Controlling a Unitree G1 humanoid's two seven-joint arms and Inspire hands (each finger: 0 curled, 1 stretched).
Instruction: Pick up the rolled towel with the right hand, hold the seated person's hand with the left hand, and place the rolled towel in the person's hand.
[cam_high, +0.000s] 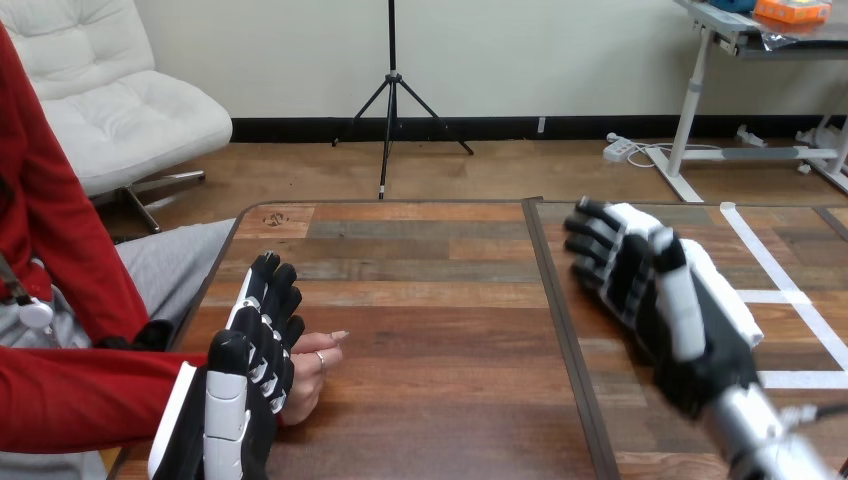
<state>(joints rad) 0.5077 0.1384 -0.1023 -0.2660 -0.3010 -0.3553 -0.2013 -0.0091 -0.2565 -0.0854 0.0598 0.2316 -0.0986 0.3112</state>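
Nearest me, at the bottom left, my left hand (250, 370) sits low over the near-left corner of the counter (440, 300). Its thumb side is toward the camera, and its fingers are stretched forward and only lightly bent. The person's hand (318, 372), coming in on a red sleeve (80, 395), rests on the wood just to its right and partly beneath it. The two look to be touching, but I see no finger or thumb wrapped round it, so I would not call that a hold. My right hand (655, 290) is raised above the right half of the counter, beside the white tape lines (790, 300). Its fingers are spread and loosely open, grasping nothing I can make out.

Where the rolled towel is I cannot tell: the right hand and forearm mask the wood behind them. I judge the pick-up not yet done. The next move calls for locating the towel, lowering the right hand onto it, and closing the left hand gently round the person's hand. Contact under my left palm is hidden by the hand itself.
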